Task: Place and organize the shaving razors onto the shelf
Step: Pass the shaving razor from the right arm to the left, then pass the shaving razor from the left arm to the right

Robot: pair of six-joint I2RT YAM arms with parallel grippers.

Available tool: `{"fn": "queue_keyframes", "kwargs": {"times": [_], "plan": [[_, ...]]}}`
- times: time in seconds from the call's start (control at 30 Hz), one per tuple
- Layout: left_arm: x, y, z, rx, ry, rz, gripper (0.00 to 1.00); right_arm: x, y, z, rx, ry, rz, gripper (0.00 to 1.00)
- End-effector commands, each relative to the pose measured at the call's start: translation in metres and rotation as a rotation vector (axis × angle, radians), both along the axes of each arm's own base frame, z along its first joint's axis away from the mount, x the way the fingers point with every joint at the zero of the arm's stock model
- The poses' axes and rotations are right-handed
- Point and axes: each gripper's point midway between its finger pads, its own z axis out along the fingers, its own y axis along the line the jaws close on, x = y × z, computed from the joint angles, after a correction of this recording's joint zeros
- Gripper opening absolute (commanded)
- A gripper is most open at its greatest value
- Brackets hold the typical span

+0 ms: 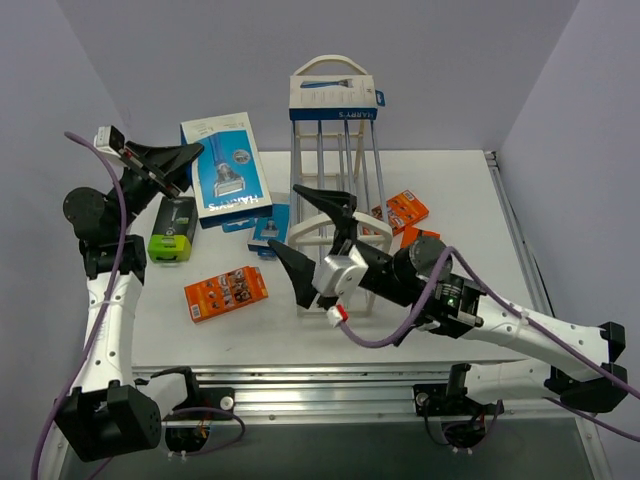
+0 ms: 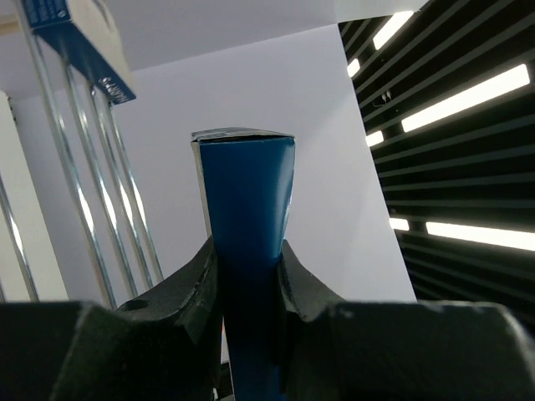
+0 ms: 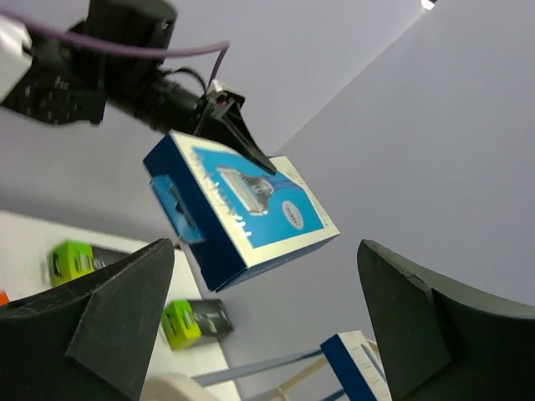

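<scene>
A: Why is the left end effector (image 1: 190, 165) squeezing that blue razor box (image 1: 226, 168) up in the air?
B: It pinches the edge, beside the shelf (image 1: 298, 165), so the box can slide onto it, I think.
A: And the right end effector (image 1: 285, 217)?
B: Spread wide apart, holding nothing, in front of the shelf, maybe getting ready to take the box.

The top view looks down from high behind the arm bases over the whole counter (image 1: 440, 180) and shelf (image 1: 335, 200). The left wrist view faces upward, very close to the blue box (image 2: 247, 192), seen edge-on in the left gripper (image 2: 248, 251). The right wrist view tilts up from low and sees that same box from farther off, as does the top view.
</scene>
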Motion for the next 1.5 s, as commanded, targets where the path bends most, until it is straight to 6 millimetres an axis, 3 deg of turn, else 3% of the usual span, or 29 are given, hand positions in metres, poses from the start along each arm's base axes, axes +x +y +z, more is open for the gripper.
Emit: {"fn": "queue_keyframes", "kwargs": {"times": [0.0, 0.2, 0.3, 0.43, 0.57, 0.83, 1.1, 1.47], "plan": [[-0.026, 0.005, 0.065, 0.025, -0.269, 0.072, 0.02, -0.010, -0.016, 0.056, 0.242, 0.211, 0.084, 0.86], [-0.036, 0.016, 0.096, 0.062, -0.413, 0.230, 0.02, -0.007, -0.035, 0.098, 0.490, 0.412, 0.124, 0.85], [-0.043, 0.023, 0.110, 0.077, -0.471, 0.327, 0.02, 0.003, -0.044, 0.112, 0.654, 0.600, 0.140, 0.78], [-0.061, 0.027, 0.123, 0.083, -0.543, 0.398, 0.02, 0.015, -0.044, 0.113, 0.788, 0.826, 0.142, 0.74], [-0.070, 0.025, 0.129, 0.104, -0.596, 0.408, 0.02, 0.018, -0.048, 0.120, 0.941, 1.020, 0.260, 0.74], [-0.088, 0.025, 0.139, 0.068, -0.702, 0.413, 0.02, 0.020, -0.039, 0.111, 0.983, 1.234, 0.335, 0.74], [-0.087, 0.027, 0.135, 0.014, -0.684, 0.392, 0.02, 0.031, -0.010, 0.071, 0.989, 1.419, 0.390, 0.74], [-0.088, 0.028, 0.131, -0.005, -0.690, 0.387, 0.02, 0.021, 0.017, 0.064, 0.914, 1.461, 0.548, 0.75]]}}
